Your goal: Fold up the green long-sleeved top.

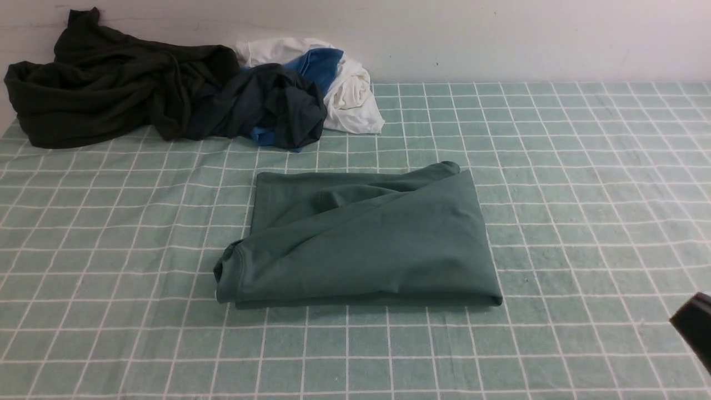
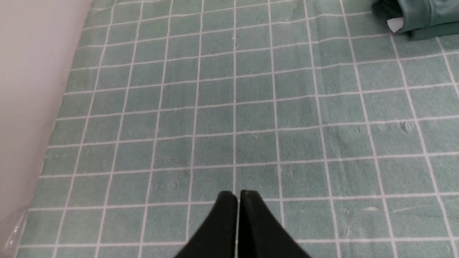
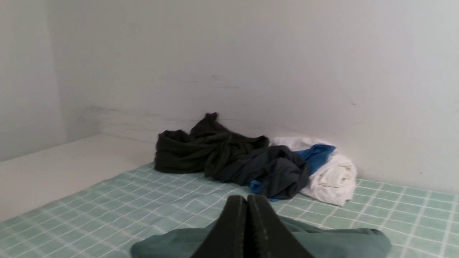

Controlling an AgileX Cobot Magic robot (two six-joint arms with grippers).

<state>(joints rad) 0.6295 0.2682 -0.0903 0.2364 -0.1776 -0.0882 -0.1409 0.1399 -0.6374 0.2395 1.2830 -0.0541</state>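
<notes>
The green long-sleeved top (image 1: pixel 366 239) lies folded into a compact rectangle in the middle of the checked cloth, its neck opening at the front left corner. A corner of it with a white label shows in the left wrist view (image 2: pixel 419 18). My left gripper (image 2: pixel 238 195) is shut and empty above bare cloth, away from the top; it does not show in the front view. My right gripper (image 3: pixel 246 199) is shut and empty, raised off the table with the top (image 3: pixel 340 243) below and beyond it. Only a dark edge of the right arm (image 1: pixel 694 325) appears at the front right.
A pile of clothes sits at the back left against the wall: a very dark olive-black garment (image 1: pixel 105 83), a charcoal-and-blue garment (image 1: pixel 278 105) and a white one (image 1: pixel 350 94). The green checked cloth (image 1: pixel 583 194) covers the table. A white wall edge (image 2: pixel 32 89) borders the cloth's left side.
</notes>
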